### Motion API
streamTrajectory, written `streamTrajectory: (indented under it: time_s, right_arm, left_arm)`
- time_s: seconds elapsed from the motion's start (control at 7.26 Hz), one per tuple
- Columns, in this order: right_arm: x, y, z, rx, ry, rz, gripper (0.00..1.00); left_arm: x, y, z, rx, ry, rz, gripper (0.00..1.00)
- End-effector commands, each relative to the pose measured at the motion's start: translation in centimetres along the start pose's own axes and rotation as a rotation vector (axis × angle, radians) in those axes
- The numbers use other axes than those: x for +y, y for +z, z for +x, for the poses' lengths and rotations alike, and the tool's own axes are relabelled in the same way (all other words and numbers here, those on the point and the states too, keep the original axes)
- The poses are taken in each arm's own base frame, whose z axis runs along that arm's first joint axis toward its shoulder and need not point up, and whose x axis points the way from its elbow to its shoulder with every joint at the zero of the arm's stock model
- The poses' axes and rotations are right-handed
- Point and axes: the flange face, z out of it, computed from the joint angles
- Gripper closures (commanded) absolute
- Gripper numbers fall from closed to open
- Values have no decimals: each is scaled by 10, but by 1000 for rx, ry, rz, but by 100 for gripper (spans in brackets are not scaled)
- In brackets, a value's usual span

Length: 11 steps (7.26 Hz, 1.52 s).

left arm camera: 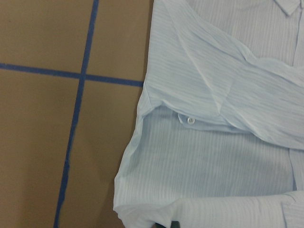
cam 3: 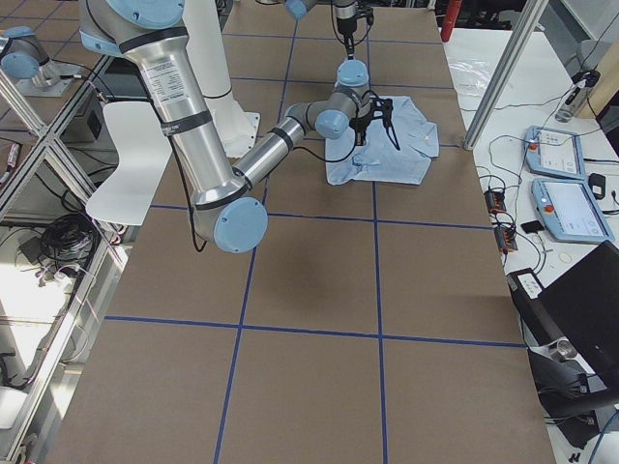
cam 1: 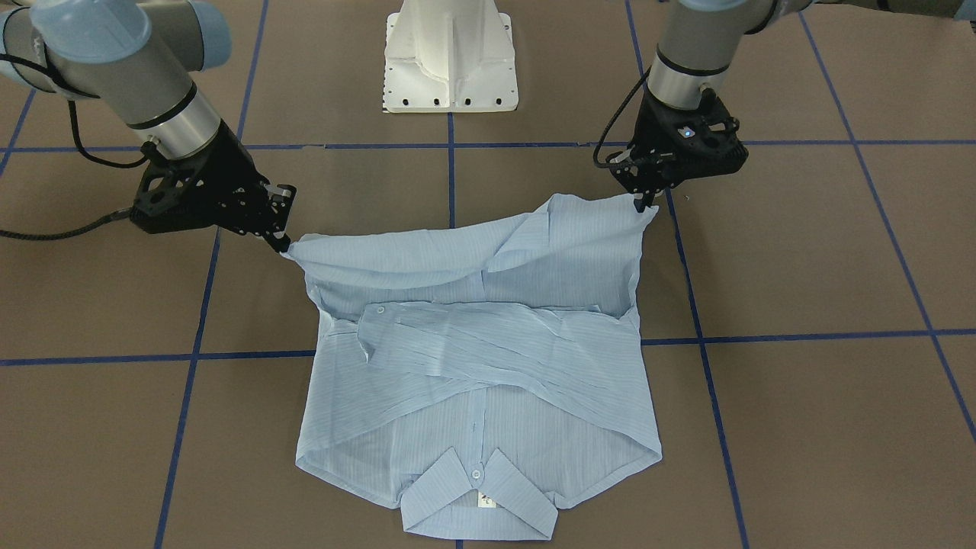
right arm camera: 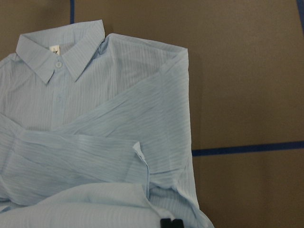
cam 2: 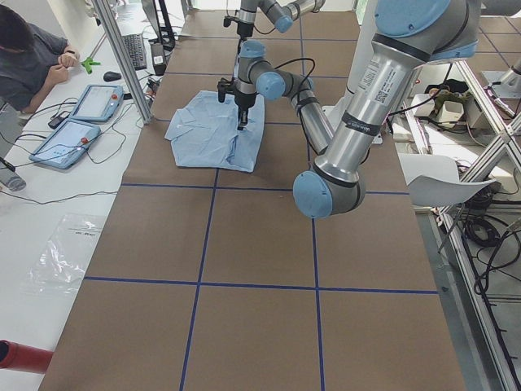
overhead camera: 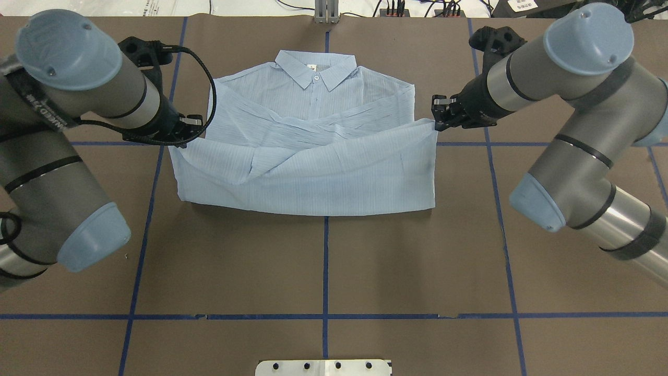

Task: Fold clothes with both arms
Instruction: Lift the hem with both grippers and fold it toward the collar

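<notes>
We see the brown counter (overhead camera: 323,250) carrying the shirt (overhead camera: 313,172) near its edge opposite the base (cam 1: 450,57), midway along. The collar (overhead camera: 316,70) faces outward and the lower part is lifted over the folded sleeves (overhead camera: 313,125). Our left tool (cam 1: 645,201) pinches one bottom corner, and our right tool (cam 1: 280,244) pinches the other.

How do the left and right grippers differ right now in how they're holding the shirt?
The left gripper points almost straight down; the right gripper slants in from the side. The right gripper's corner sits nearer the collar than the left gripper's. Both pinch a lifted corner of the shirt.
</notes>
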Motion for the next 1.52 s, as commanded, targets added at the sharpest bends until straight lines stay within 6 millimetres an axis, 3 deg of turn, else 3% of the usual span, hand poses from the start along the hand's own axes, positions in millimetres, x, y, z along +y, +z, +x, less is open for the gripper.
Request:
streamTrajectory:
  time_s: [0.0,0.41,0.69,1.1,1.24,1.38]
  right_arm:
    - [-64,28,-12,50,-17,10,100]
    - [-113,55,-13,111,-29,3,100]
    - [-128,82,-2,106,-41,11,100]
    - [-130,95,1,120,-38,3,100]
    - [-130,96,2,121,-34,2,96]
    - [-119,107,2,120,-51,-3,1]
  left_arm:
    - [-57,34,12,18,-19,44,100]
    - [-145,103,9,48,-52,108,100]
    - [-160,128,11,52,-59,113,100]
    - [-169,147,9,57,-61,117,100]
    - [-168,148,10,57,-63,116,73]
    - [-168,147,11,58,-63,118,1]
